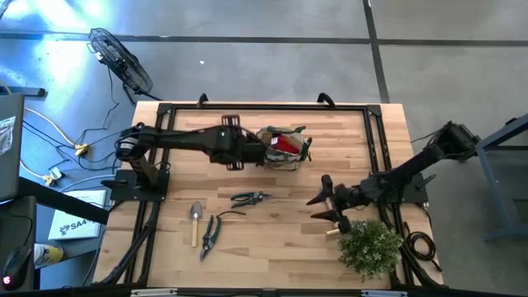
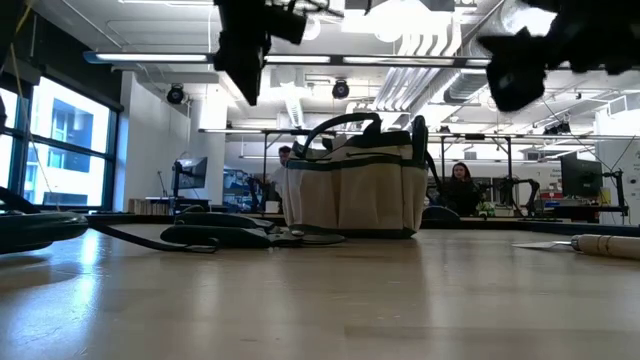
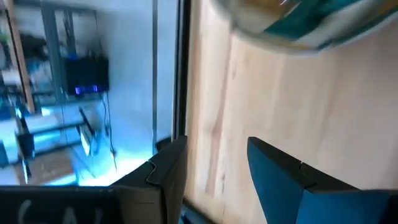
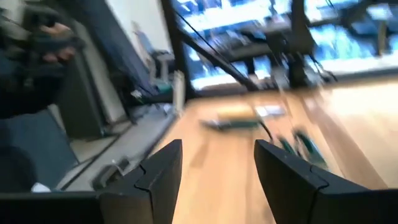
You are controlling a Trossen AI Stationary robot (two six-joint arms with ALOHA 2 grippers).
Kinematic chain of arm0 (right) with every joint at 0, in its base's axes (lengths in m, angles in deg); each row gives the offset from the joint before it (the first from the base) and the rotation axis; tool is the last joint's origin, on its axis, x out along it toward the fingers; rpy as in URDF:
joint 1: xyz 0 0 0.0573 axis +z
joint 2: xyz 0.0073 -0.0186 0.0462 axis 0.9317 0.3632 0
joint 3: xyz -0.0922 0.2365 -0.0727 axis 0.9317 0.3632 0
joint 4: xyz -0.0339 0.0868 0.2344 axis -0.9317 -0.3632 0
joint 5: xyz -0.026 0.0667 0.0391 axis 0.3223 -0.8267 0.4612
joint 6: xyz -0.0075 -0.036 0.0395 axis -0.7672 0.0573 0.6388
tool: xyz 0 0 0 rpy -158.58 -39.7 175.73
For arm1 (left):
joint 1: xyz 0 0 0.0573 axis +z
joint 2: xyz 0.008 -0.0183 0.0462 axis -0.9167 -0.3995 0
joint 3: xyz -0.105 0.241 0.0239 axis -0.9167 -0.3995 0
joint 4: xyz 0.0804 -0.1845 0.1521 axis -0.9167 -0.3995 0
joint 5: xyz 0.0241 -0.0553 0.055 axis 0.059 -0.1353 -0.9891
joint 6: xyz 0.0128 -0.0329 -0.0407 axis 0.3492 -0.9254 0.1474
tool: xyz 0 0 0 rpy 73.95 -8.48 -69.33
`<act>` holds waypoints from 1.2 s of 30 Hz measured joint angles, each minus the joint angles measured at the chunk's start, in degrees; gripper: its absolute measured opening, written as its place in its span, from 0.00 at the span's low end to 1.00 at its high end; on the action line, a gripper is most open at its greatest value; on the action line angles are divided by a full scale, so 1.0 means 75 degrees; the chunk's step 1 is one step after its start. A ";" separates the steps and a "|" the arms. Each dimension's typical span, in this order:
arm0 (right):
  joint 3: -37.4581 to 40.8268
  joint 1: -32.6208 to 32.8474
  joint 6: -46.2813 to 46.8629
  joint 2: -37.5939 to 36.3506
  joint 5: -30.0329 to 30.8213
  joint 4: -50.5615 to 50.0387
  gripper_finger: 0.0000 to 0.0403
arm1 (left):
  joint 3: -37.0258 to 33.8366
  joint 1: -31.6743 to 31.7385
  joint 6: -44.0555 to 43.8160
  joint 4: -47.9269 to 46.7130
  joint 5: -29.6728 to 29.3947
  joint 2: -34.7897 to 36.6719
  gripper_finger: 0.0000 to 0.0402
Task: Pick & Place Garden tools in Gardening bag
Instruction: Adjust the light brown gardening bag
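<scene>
**Pale wooden desk, tools still lying out**

On the wooden desk (image 1: 272,239), nearest the front edge, a trowel (image 1: 195,219) and pruning shears (image 1: 209,235) lie lengthwise front to back; a second pair of shears (image 1: 250,198) lies crosswise behind. The right tool (image 1: 323,208), spread and empty, hovers beside a wooden handle (image 1: 332,232) near the plant (image 1: 369,247). Farther back, the left tool (image 1: 266,152), spread and empty, sits at the gardening bag (image 1: 285,150), a red glove (image 1: 285,144) inside.

- The dark six-joint left arm stretches across the table's far side, its two-finger left gripper (image 3: 214,165) empty, jaws parted.
- The dark right arm angles inward; right gripper (image 4: 217,165) hangs empty, fingers apart.
</scene>
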 joint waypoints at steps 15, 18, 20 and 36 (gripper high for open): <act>0.0000 -0.0991 0.0807 0.0005 0.0149 -0.1163 0.47 | 0.0000 0.2988 0.1491 0.2661 0.1219 0.0000 0.40; 0.0000 -0.1139 0.0972 0.0125 0.0149 -0.1407 0.47 | 0.0000 0.3529 0.1580 0.3492 0.1750 0.0000 0.40; -0.0002 -0.1211 0.0970 0.0250 0.0149 -0.1375 0.47 | 0.0000 0.3820 0.1594 0.3922 0.2345 0.0000 0.40; -0.1259 -0.1616 -0.0178 0.1847 -0.0112 -0.1613 0.47 | 0.0003 0.4452 0.0711 0.5465 0.5165 -0.1550 0.40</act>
